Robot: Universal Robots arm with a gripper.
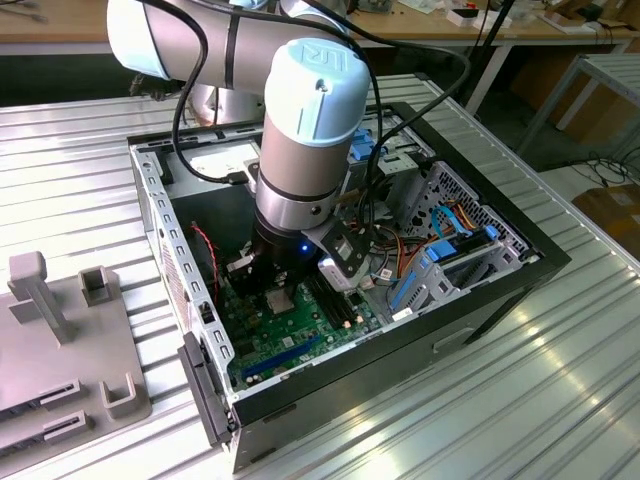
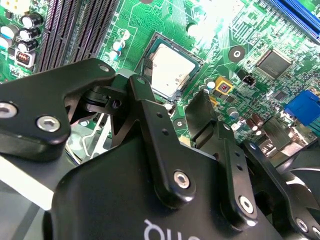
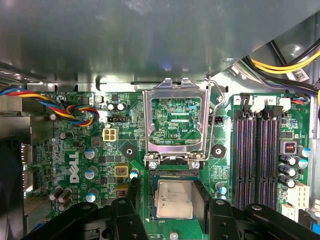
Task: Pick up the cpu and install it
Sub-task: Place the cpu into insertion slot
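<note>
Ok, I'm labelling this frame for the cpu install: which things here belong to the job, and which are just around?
Job:
cpu, lying in its socket
hinged socket frame, raised
end effector, straddling the cpu

Just around:
memory slots
coloured wire bundle
grey fixture beside the case

I see the cpu [image 3: 174, 199] lying flat in its socket on the green board [image 3: 75, 165], w/ the metal frame [image 3: 177, 120] hinged open just beside it. Gripper [image 3: 176, 195] fingers [image 3: 134, 192] are spread, one each side of the cpu, not touching it. Black mem slots [image 3: 257, 160] are near, coloured wires [image 3: 75, 107] well apart.
</note>
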